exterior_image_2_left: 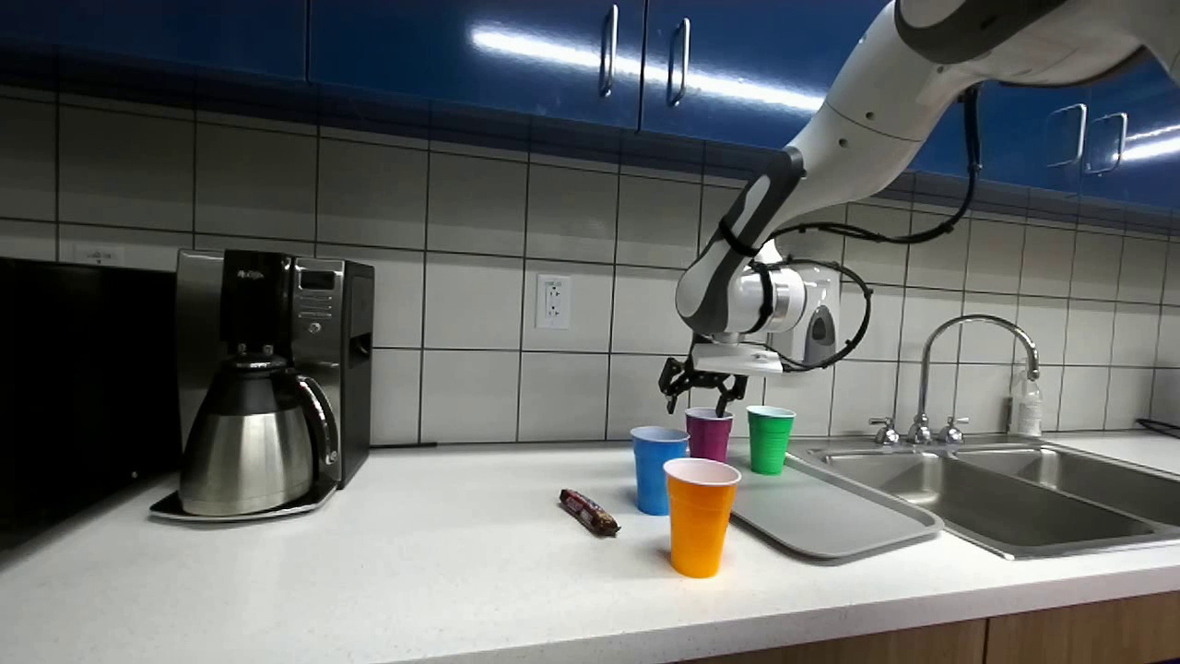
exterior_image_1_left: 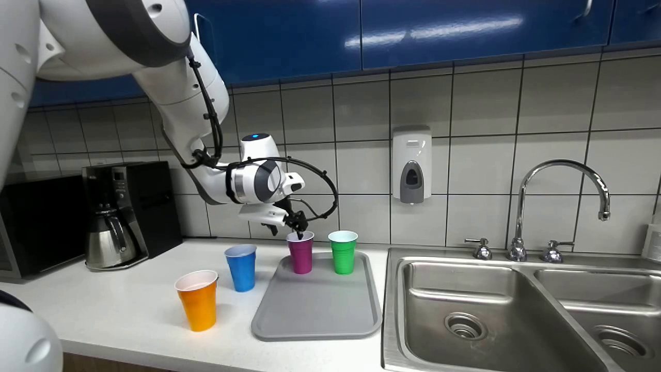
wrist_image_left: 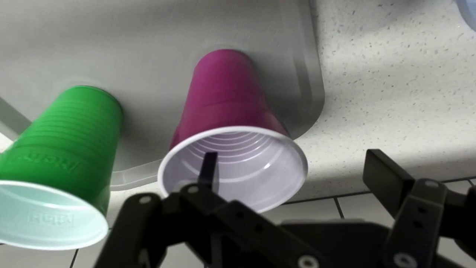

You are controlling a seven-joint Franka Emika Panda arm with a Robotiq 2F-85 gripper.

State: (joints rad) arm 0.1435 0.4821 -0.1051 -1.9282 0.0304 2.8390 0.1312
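Black fingers (wrist_image_left: 388, 178) fill the bottom of the wrist view, closest to the lens: my hand (wrist_image_left: 292, 152) is spread wide, pointing down. One finger is over or just inside the mouth of a purple cup (wrist_image_left: 227, 93); I cannot tell which, nor whether it touches. The other hangs outside that cup, apart from it. The purple cup stands upright near a corner of a grey tray (exterior_image_1_left: 320, 310), and a green cup (wrist_image_left: 74, 130), also upright, stands beside it. In both exterior views my white arm (exterior_image_2_left: 857, 138) stretches over a pale tabletop (exterior_image_2_left: 387, 590). On it, next to the tray, stands a blue cup (exterior_image_1_left: 241, 268); nearer the front edge stands an orange cup (exterior_image_1_left: 200, 305). A small wrapped bar (exterior_image_2_left: 588, 512) lies near these two in an exterior view, and a coffee maker (exterior_image_2_left: 258, 378) sits farther off. On the tray's opposite side is a steel sink (exterior_image_1_left: 393, 310) with a curved tap (exterior_image_1_left: 521, 206), and a dispenser (exterior_image_1_left: 411, 155) is fixed to the tiled wall (exterior_image_1_left: 361, 175).
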